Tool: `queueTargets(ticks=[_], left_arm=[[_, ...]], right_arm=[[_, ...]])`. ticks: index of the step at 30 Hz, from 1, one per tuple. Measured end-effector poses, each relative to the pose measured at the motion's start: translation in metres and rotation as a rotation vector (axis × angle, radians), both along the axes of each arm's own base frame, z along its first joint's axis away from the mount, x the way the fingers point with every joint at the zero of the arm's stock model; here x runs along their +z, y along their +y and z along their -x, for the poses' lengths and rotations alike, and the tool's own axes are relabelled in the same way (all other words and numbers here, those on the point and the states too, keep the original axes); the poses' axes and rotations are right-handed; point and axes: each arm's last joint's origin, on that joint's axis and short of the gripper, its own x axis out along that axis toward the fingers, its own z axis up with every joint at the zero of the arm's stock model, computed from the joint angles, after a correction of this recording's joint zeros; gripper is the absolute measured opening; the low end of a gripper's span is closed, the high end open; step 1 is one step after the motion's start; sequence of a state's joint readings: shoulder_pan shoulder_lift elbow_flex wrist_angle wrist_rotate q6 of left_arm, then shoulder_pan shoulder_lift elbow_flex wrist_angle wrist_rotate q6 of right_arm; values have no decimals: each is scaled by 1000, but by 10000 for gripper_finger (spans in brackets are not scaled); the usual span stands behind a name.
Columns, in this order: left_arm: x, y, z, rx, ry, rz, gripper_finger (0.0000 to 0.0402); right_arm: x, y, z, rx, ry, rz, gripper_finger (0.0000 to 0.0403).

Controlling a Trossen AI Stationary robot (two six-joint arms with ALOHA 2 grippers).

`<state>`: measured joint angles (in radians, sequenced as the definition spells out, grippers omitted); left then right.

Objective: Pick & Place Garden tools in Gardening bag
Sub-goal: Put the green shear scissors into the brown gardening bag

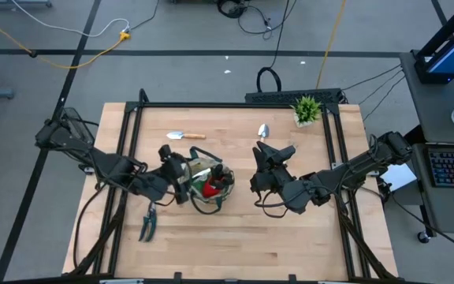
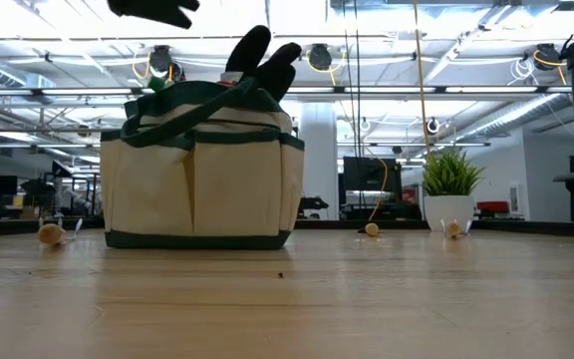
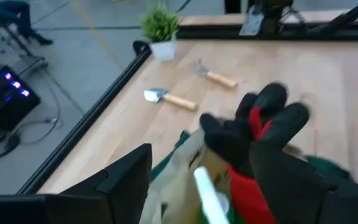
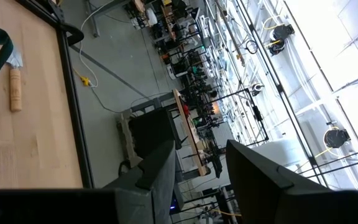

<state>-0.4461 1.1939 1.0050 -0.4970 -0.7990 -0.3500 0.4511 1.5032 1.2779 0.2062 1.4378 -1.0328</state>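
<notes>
Room was a big open lab with a grey floor [image 1: 69,79], and a yellow cable [image 1: 61,57] and black cords snaked across it. The light wood table [image 1: 290,237] had a black frame. Long ceiling strip lights [image 2: 446,20] ran overhead, with a keyboard [image 1: 453,167] on a side desk.

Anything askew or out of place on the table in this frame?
The red-and-black glove stands upright out of the gardening bag, fingers poking above the rim rather than tucked in. The pruning shears and two trowels lie outside the bag. Nothing looks spilled or damaged.
</notes>
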Motion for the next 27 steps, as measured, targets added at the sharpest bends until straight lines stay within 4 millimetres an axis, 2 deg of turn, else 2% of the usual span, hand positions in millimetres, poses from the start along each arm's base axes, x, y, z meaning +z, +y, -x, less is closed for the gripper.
queueTargets(ticks=[9, 15, 21, 27], left_arm=[[-15, -3, -4, 22, 74, 33, 234], [-21, -5, 6, 33, 147, 128, 216], [-31, -8, 22, 95, 272, 374, 193], [-41, -8, 42, 328, 473, 689, 165]], right_arm=[[0, 0, 0, 0, -9, -6, 134], [0, 0, 0, -1, -21, -14, 134], [0, 0, 0, -1, -19, -13, 134], [3, -3, 2, -11, -61, -38, 134]])
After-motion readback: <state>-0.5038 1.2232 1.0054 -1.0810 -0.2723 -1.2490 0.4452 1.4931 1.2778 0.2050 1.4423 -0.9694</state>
